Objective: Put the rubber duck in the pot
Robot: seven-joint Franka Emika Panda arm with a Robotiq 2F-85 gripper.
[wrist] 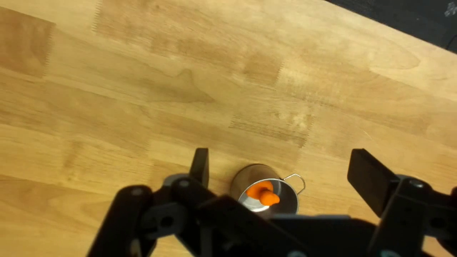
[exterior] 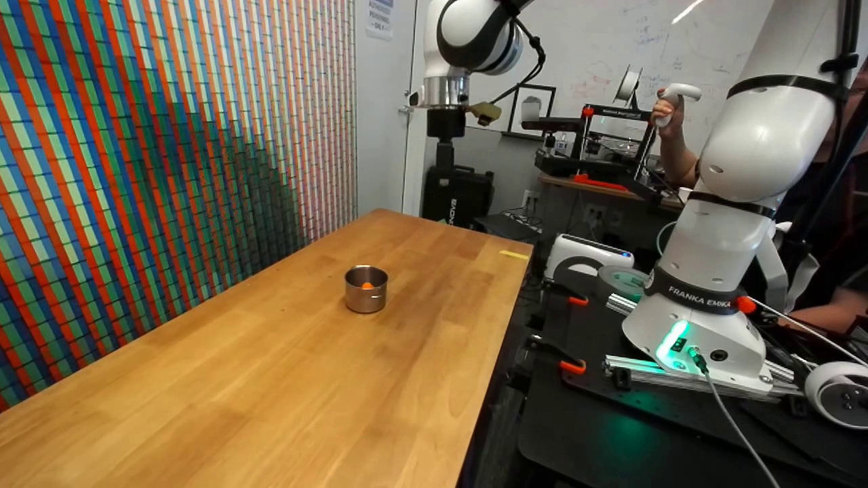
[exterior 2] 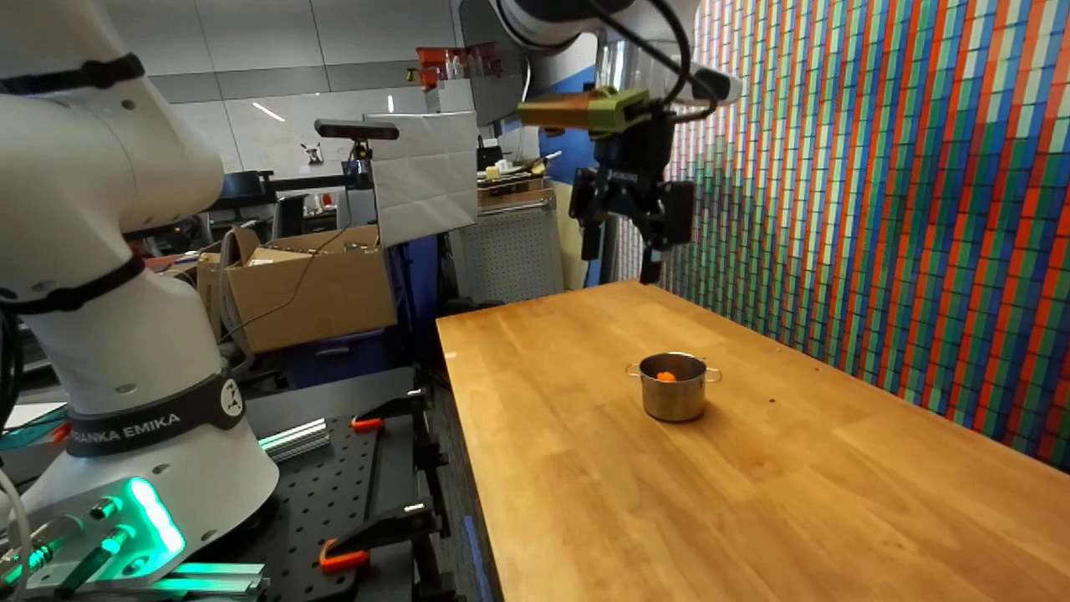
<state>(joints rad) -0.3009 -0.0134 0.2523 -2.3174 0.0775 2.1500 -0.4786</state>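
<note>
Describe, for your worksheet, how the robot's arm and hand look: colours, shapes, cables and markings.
The arm is glossy white and rounded, ringed with black bands. A low black collar reads FRANKA EMIKA in white; a green light glows below. Above the black, two-fingered hand come a silver ring, a green-and-brown block and black cables.

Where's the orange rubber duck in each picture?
In an exterior view: orange rubber duck, slightly left of and below centre.
In an exterior view: duck, right of and below centre.
In the wrist view: duck, low, right of centre.
Shared landmark: round grey metal pot around it.
</note>
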